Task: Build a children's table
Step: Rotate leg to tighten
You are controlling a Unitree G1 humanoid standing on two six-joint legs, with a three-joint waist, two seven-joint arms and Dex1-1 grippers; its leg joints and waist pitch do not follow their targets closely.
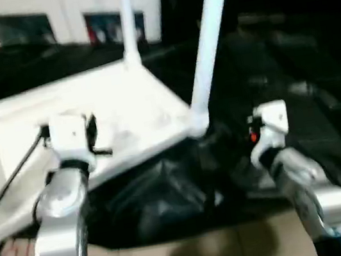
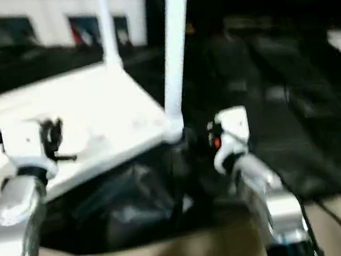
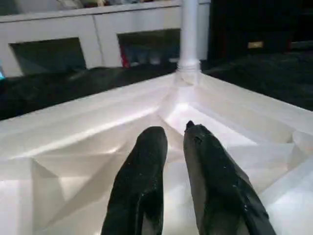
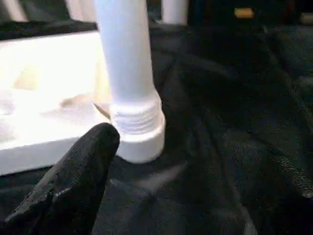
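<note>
The tabletop [image 1: 122, 109] is lying ribs-up so legs can screw in. At its four o'clock corner, the near leg [image 1: 208, 37] is standing threaded. The left gripper [image 3: 171, 161] is hovering nearly closed, empty; the right gripper [image 4: 146, 191] is gaping beside that leg.

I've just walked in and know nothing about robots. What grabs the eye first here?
A big white tabletop lies upside down on black cloth, with two white legs standing up from its corners. Two silver arms reach toward it: the left gripper hovers over its ribbed underside, the right gripper's finger beside the nearer leg's socket.

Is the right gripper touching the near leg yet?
Apart. In the right wrist view the gripper's black finger sits short of the near leg, with its threaded base and the tabletop socket showing past the fingertip. The jaws hold nothing.
</note>
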